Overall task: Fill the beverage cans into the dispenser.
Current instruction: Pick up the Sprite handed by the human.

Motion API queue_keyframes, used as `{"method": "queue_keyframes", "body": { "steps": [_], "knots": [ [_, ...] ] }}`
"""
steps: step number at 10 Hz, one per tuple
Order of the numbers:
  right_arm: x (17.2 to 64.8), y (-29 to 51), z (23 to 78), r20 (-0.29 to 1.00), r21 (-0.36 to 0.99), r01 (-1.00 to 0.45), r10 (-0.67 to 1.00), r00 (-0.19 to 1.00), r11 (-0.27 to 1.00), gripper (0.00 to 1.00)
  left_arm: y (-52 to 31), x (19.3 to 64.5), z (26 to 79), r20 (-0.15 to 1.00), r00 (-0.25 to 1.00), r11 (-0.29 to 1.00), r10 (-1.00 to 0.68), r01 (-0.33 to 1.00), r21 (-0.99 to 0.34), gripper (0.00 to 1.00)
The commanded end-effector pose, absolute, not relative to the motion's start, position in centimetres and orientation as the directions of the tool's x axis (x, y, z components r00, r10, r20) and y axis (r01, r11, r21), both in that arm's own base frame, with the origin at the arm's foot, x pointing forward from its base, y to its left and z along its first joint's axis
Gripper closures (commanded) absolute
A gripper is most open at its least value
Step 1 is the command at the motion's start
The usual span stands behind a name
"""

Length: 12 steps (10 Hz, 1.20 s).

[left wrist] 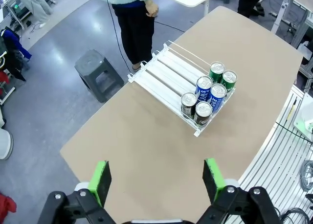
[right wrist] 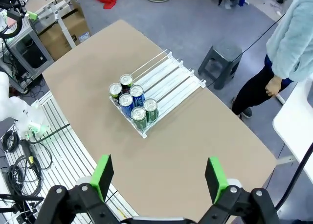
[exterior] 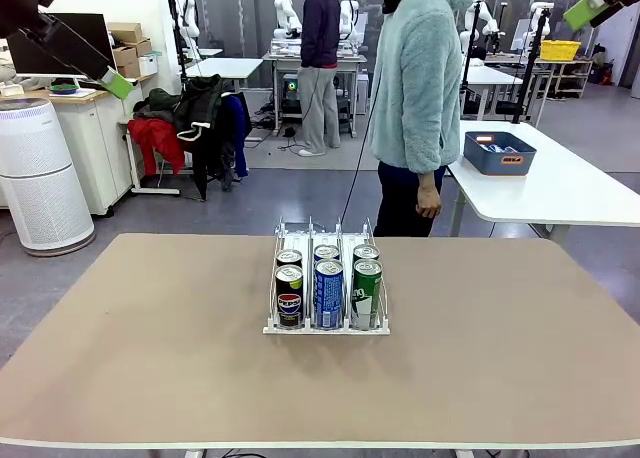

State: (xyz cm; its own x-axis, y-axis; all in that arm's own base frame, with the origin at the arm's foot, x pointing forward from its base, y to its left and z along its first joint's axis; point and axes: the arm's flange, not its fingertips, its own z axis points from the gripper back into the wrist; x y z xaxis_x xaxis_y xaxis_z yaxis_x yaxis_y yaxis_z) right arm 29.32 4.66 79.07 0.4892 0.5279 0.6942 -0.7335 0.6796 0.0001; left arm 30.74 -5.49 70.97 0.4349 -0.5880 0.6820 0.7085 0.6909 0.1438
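The dispenser (exterior: 325, 330) stands midway along the table's far edge, its clear dividers making three lanes. Two beverage cans stand upright at the near end of each lane: black Pepsi ones (exterior: 289, 298) on the left, blue ones (exterior: 328, 294) in the middle, green ones (exterior: 366, 294) on the right. The far halves of the lanes (left wrist: 166, 70) are bare. My left gripper (left wrist: 156, 177) hangs open high above the table's left end, holding nothing; one of its pads (exterior: 116, 82) shows at the upper left. My right gripper (right wrist: 159, 174) is open and empty too, high over the right end, looking down on the dispenser (right wrist: 171, 77) and cans (right wrist: 132, 98).
A person in a light fleece jacket (exterior: 420, 78) stands just beyond the far edge, hands down. A grey stool (left wrist: 100, 77) sits on the floor beside them. A blue bin (exterior: 500, 151) rests on a white table behind. Bare tabletop (exterior: 150, 338) lies left, right and in front of the dispenser.
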Motion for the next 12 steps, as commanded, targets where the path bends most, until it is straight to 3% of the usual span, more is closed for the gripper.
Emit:
{"method": "queue_keyframes", "body": {
  "steps": [1, 2, 6, 12],
  "knots": [
    [29.3, 4.7, 79.0, 0.695, 0.007, -0.742, 0.530, 0.486, 0.670, 0.00, -5.2, 31.3, 70.4, 0.666, 0.446, 0.679, -0.598, 0.724, 0.124, 0.00],
    [29.3, 4.7, 79.0, 0.695, 0.007, -0.742, 0.530, 0.486, 0.670, 0.00, -5.5, 30.7, 71.0, 0.682, 0.435, 0.691, -0.588, 0.709, 0.144, 0.00],
    [30.9, 1.4, 77.3, 0.679, 0.032, -0.744, 0.532, 0.506, 0.668, 0.00, -5.6, 31.3, 73.2, 0.726, 0.428, 0.623, -0.539, 0.782, 0.002, 0.00],
    [30.9, -0.4, 77.1, 0.707, 0.019, -0.729, 0.506, 0.493, 0.684, 0.00, -5.8, 29.7, 74.5, 0.755, 0.338, 0.578, -0.563, 0.813, 0.067, 0.00]
  ]
}}
